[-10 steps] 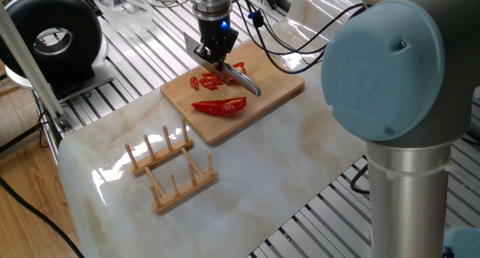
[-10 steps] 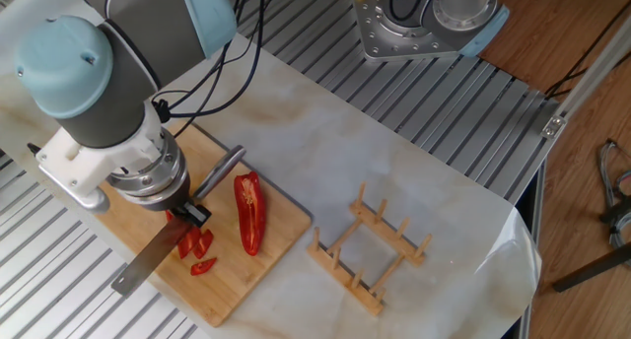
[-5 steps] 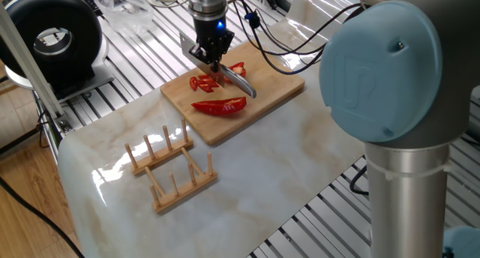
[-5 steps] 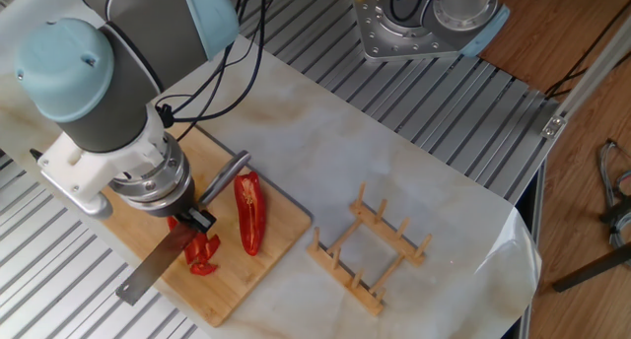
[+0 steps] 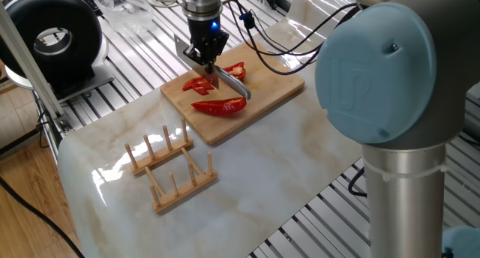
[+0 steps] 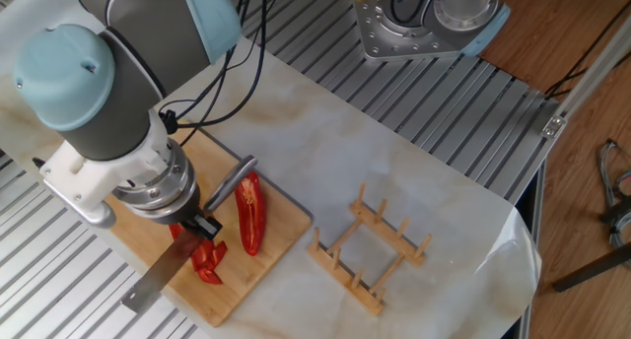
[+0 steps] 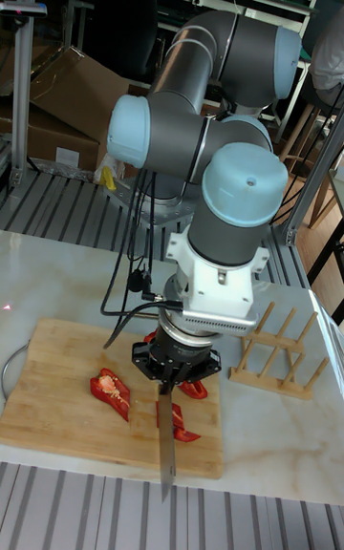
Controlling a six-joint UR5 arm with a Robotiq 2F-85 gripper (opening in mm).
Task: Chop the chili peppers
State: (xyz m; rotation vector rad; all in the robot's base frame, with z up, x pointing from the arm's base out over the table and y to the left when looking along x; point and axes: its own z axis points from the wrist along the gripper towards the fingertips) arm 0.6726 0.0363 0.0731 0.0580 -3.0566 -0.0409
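Observation:
A wooden cutting board [image 5: 279, 88] [image 6: 279, 242] [image 7: 48, 388] carries the chili peppers. One long red half [image 5: 219, 106] [image 6: 248, 213] [image 7: 112, 388] lies whole. Small red cut pieces [image 5: 198, 84] [image 6: 208, 263] [image 7: 187, 413] lie beside it under the tool. My gripper [image 5: 209, 61] [image 6: 196, 225] [image 7: 173, 380] hangs just over those pieces, shut on a knife [image 5: 235, 80] [image 6: 158, 280] [image 7: 164, 454]. The knife's blade lies across the pieces; the arm's wrist hides whether it touches them.
A wooden peg rack [image 5: 169, 166] [image 6: 369, 251] [image 7: 276, 348] stands on the marble top beside the board. A round black device [image 5: 52, 39] sits at the far left. Cables trail behind the board. Ribbed metal surrounds the marble slab.
My gripper and the knife have shifted along the board toward its end, closer to the whole half. The cut pieces sit more bunched under the blade.

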